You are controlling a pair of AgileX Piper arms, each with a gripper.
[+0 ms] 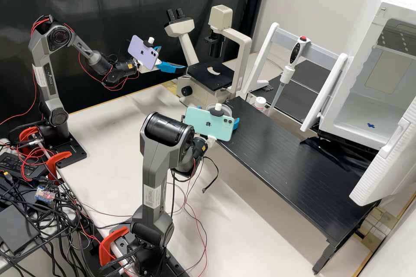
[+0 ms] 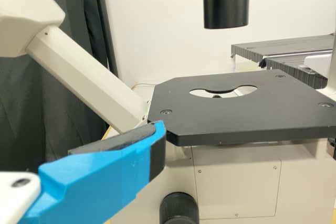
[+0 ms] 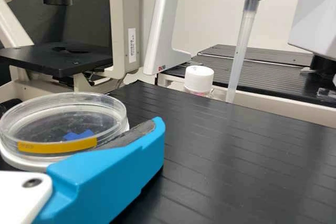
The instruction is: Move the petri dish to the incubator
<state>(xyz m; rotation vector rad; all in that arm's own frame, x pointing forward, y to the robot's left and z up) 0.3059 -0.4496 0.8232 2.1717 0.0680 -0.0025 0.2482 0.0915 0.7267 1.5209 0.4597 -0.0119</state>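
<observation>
Step in hand, as judged: gripping the clear, round plastic petri dish (image 3: 63,124) with the right gripper (image 1: 217,114). Its fingers are shut at the dish; pad pressure cannot be confirmed. Left gripper (image 1: 172,58): spread, empty, beside the microscope (image 1: 212,73).

Next: lift the dish level, carry towards 3 o'clock in the high view, to the white, box-shaped incubator (image 1: 366,108), door (image 1: 390,160) open, blue cross (image 1: 371,125) on its floor.

Materials: dish glossy, thin-walled, shallow, with a yellow strip (image 3: 58,145), above a white round base (image 3: 16,157). Black shelf (image 1: 299,164) finely grooved. Incubator door edge ribbed.
</observation>
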